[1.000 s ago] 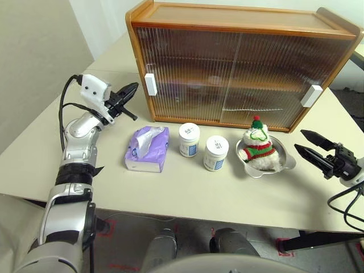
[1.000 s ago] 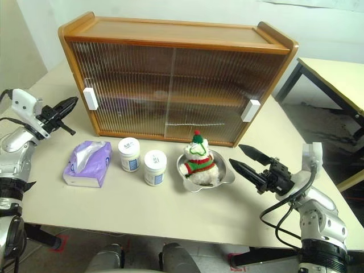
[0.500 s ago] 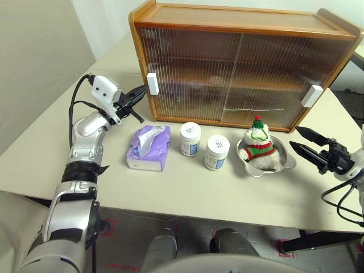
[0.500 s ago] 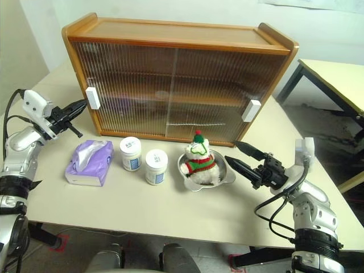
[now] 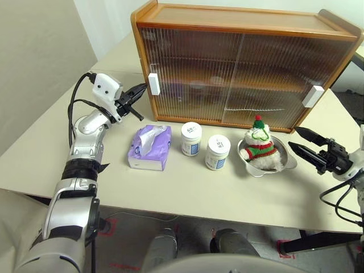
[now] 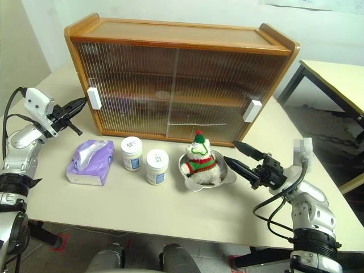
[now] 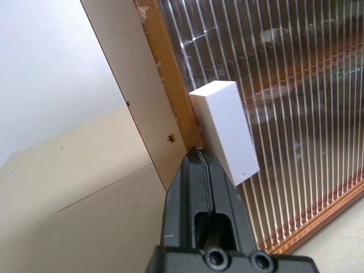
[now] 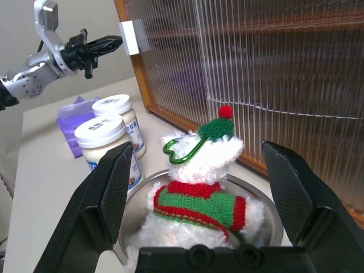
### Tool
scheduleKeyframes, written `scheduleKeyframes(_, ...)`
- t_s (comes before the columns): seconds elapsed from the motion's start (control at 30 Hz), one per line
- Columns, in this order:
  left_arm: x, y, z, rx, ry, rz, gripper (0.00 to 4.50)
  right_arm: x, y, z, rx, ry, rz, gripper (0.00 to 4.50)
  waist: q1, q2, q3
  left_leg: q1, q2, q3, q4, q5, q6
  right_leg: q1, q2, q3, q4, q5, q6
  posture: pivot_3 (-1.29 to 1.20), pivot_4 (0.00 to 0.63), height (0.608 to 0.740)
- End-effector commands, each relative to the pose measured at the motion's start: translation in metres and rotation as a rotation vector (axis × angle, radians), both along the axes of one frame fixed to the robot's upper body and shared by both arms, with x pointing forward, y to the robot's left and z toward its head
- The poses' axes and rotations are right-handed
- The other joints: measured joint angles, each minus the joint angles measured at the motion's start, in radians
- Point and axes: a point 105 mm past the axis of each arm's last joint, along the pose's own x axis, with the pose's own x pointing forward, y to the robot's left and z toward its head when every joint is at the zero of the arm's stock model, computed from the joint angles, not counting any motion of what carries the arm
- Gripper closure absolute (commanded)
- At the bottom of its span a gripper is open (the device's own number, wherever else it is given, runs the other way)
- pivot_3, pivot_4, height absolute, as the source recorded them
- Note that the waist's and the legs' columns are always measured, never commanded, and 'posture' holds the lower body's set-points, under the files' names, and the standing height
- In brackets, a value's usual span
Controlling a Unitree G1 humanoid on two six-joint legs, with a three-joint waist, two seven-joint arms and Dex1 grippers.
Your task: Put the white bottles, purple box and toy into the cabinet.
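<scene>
Cabinet (image 5: 244, 62) doors closed; left tool (image 5: 138, 91), fingers pressed together, tip at white handle (image 7: 224, 129). Right tool (image 6: 239, 157) gapes empty beside toy (image 6: 199, 161) in steel dish (image 6: 228, 176).

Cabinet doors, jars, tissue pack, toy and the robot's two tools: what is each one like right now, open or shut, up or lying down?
cabinet: both sliding doors shut.
white bottles: upright, lids on, on the table.
purple box: lying flat, tissue sticking out the top.
toy: sitting upright in the steel dish.
left tool: shut, tip beside the left door's white handle.
right tool: open, empty, pointing at the toy.
</scene>
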Motion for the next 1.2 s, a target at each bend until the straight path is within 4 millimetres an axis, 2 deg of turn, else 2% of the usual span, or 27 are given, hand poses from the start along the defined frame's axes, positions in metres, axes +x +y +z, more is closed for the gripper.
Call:
scheduleKeyframes(0.03,0.003,-0.004,0.003,0.018,0.000,-0.008,4.48,0.001,0.004,-0.003,-0.013,0.008,0.014,0.00,0.000,0.000,0.000,0.000,0.000,0.000,0.000,0.000,0.000,0.000,0.000,0.000,0.000,0.000,0.000,-0.17,0.000,0.740)
scheduleKeyframes(0.27,0.010,-0.024,0.002,0.026,0.010,-0.066,4.48,0.001,0.005,-0.002,-0.014,0.005,0.013,0.00,0.006,0.001,0.000,0.000,0.000,0.000,0.002,0.000,0.000,0.001,0.000,0.000,0.000,0.001,0.000,-0.17,0.000,0.740)
scheduleKeyframes(0.67,0.013,-0.084,-0.004,0.004,0.034,-0.225,4.48,-0.007,0.009,0.003,-0.009,-0.025,0.051,0.00,0.006,0.001,-0.001,0.000,0.000,0.001,0.004,0.000,0.000,0.002,0.000,0.000,0.000,0.001,0.002,-0.20,0.000,0.740)
scheduleKeyframes(1.2,0.017,-0.151,-0.006,0.032,0.075,-0.421,4.48,-0.015,0.012,0.010,-0.006,-0.058,0.018,0.00,-0.018,0.002,-0.001,-0.004,-0.001,0.002,0.010,-0.002,0.004,0.002,-0.001,0.001,-0.001,0.000,0.007,-0.28,0.000,0.740)
